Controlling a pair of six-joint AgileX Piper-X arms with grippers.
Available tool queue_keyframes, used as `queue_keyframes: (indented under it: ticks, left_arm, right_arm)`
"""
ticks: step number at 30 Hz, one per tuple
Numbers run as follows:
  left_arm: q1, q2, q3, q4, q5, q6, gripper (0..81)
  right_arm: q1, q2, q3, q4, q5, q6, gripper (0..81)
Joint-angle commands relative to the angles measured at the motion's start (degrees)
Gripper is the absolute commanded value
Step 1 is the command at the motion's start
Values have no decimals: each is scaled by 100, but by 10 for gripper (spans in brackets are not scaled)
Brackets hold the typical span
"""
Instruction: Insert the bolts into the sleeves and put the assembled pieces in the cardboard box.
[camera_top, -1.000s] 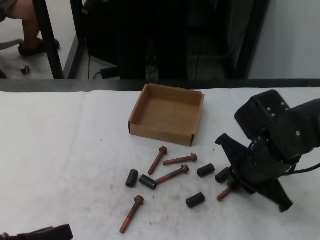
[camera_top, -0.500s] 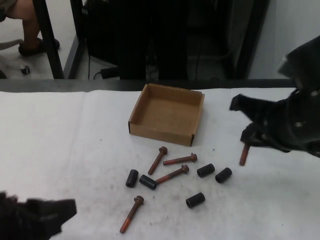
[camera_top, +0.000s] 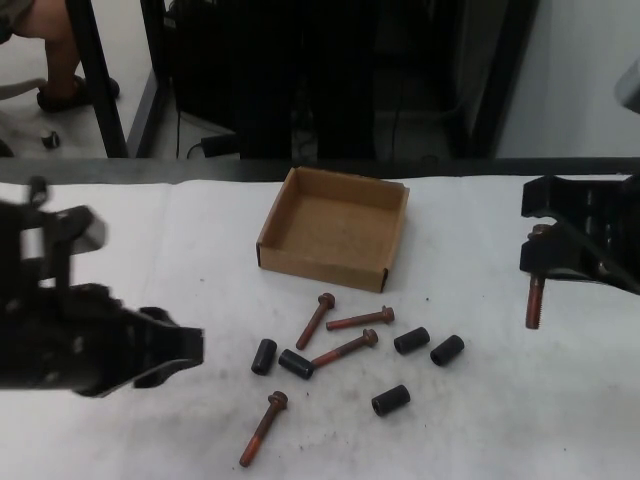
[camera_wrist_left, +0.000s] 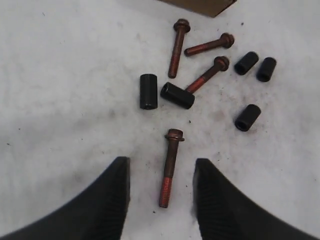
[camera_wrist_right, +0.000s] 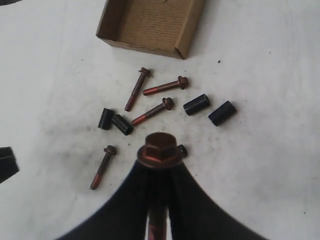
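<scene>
Bolt (camera_wrist_right: 156, 150) in right end effector (camera_wrist_right: 158, 175) (head up); left end effector (camera_wrist_left: 161, 162) spread.

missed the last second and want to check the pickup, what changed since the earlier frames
The right gripper lifted a bolt off the bench beside the sleeves and holds it raised at the right. The left gripper came in from the near left, open, above the nearest loose bolt. The other bolts, the sleeves and the cardboard box stayed put.

- Bolts (camera_wrist_left: 170, 167) are seen in dull, rust-red metal.
- Sleeves (camera_wrist_left: 148, 91) are shown matt black and smooth.
- The cardboard box (camera_top: 320, 268) is seen in plain matt brown card.
</scene>
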Motion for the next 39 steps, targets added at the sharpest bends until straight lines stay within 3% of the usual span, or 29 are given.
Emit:
queue_keyframes:
  ticks: [1, 9, 25, 39]
  left_arm:
    - [-143, 261, -165, 115, -98, 17, 393]
    - [-650, 1572, -865, 122, -826, -90, 393]
    - [-648, 2995, -1920, -24, -867, 510, 393]
    - [-666, 3353, -1953, -185, -844, 546, 393]
  right_arm:
    - [-22, -89, -23, 88, -137, -96, 0]
    - [-22, -89, -23, 148, -414, -340, 0]
    - [-22, -89, -23, 195, -534, -352, 0]
    - [-22, -89, -23, 195, -534, -352, 0]
